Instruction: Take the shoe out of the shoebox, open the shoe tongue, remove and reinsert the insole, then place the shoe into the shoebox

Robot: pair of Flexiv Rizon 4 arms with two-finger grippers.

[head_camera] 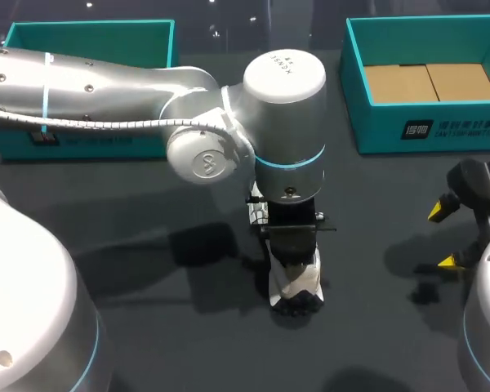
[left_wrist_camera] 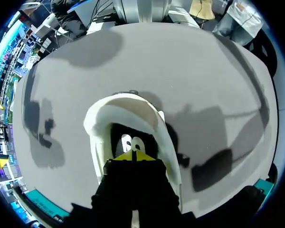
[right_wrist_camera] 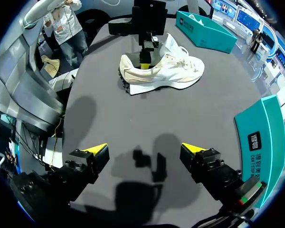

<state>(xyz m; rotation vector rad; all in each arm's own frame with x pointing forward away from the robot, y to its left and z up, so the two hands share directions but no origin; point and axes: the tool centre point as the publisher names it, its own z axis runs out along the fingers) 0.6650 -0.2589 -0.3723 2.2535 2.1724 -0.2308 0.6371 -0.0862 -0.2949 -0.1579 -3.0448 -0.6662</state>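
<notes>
A white shoe (head_camera: 300,286) lies on the dark table near its middle, heel toward the front edge. In the right wrist view the shoe (right_wrist_camera: 173,71) stands upright on its sole. My left arm comes across from the left. Its gripper (left_wrist_camera: 133,154) points down into the shoe's opening, shut, with the yellow tips together over the dark insole (left_wrist_camera: 128,140). Whether the tips pinch anything is hidden. The left gripper (right_wrist_camera: 145,59) also shows ahead of my right gripper, at the shoe's heel end. My right gripper (head_camera: 443,237) hovers open and empty at the right, apart from the shoe.
A teal shoebox (head_camera: 355,73) with brown cardboard inside stands at the back right. A second teal box (head_camera: 90,135) sits at the back left, partly behind my left arm. Bare table lies between the shoe and my right gripper (right_wrist_camera: 145,154).
</notes>
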